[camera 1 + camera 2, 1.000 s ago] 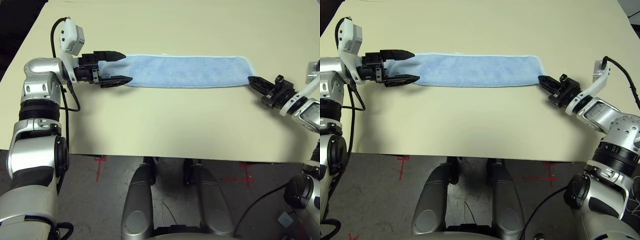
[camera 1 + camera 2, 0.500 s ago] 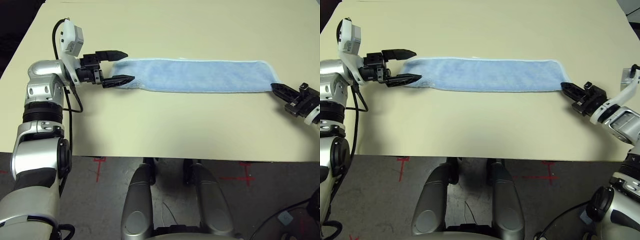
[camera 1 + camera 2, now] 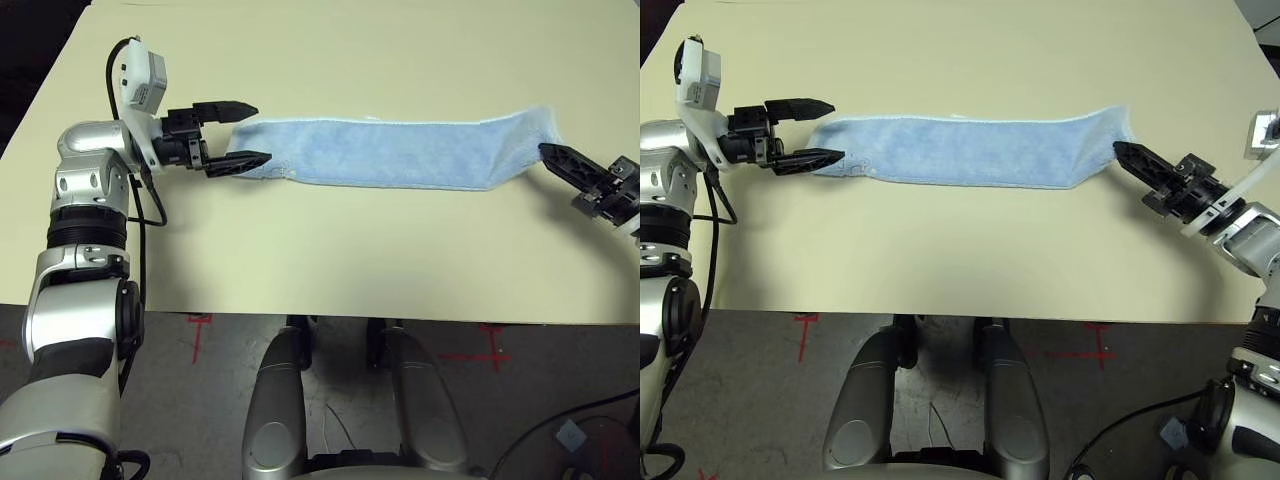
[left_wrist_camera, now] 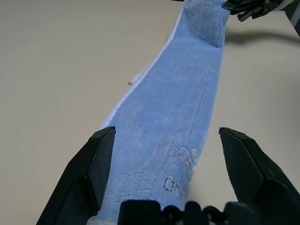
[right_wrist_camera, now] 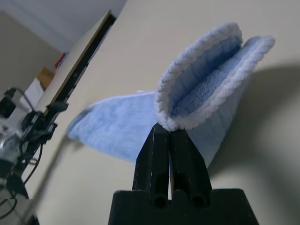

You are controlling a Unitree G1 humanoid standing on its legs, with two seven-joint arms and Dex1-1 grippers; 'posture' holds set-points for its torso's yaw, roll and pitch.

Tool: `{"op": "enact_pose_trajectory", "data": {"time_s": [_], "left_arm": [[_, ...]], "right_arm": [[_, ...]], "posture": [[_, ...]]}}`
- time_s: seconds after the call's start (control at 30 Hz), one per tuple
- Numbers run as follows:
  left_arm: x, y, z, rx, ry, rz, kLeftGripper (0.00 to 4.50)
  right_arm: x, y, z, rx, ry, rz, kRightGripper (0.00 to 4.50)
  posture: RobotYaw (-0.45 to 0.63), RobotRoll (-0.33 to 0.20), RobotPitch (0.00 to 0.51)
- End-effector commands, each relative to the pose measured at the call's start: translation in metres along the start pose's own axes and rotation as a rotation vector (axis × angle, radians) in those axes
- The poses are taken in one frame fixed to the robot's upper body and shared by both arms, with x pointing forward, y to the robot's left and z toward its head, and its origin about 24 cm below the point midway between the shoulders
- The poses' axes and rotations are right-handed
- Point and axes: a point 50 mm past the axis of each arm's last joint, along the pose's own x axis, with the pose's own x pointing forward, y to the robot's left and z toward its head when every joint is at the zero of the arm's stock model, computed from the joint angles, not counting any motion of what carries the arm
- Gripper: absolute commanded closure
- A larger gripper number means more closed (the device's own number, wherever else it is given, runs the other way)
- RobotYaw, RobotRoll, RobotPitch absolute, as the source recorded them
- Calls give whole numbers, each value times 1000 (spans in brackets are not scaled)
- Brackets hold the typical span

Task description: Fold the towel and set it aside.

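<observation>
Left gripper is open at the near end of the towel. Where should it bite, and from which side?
Grip the towel at the short end lying between the open left gripper fingers, coming in level along the strip from the robot's left. The right gripper already pinches the far end, lifted and curled.

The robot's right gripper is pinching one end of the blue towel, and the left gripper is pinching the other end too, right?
Not quite. The right gripper is shut on one end of the towel, but the left gripper is not pinching. Its fingers stand wide apart on either side of the other end, as the left wrist view shows.
</observation>
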Motion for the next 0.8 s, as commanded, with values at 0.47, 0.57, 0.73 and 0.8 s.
{"op": "enact_pose_trajectory", "data": {"time_s": [0.47, 0.57, 0.73, 0.8], "left_arm": [[-2, -4, -2, -2, 31, -23, 0], [-3, -4, -3, -9, 39, -26, 0], [-4, -5, -3, -13, 44, -25, 0], [-5, -6, -3, -14, 47, -25, 0]], "right_arm": [[64, 31, -24, -194, 273, 123, 4457], [71, 34, -24, -164, 268, 119, 4457], [76, 38, -29, -159, 304, 101, 4457], [77, 40, -32, -158, 319, 102, 4457]], "posture": [[-58, 0, 347], [-51, 0, 346], [-45, 0, 344], [-45, 0, 344]]}}
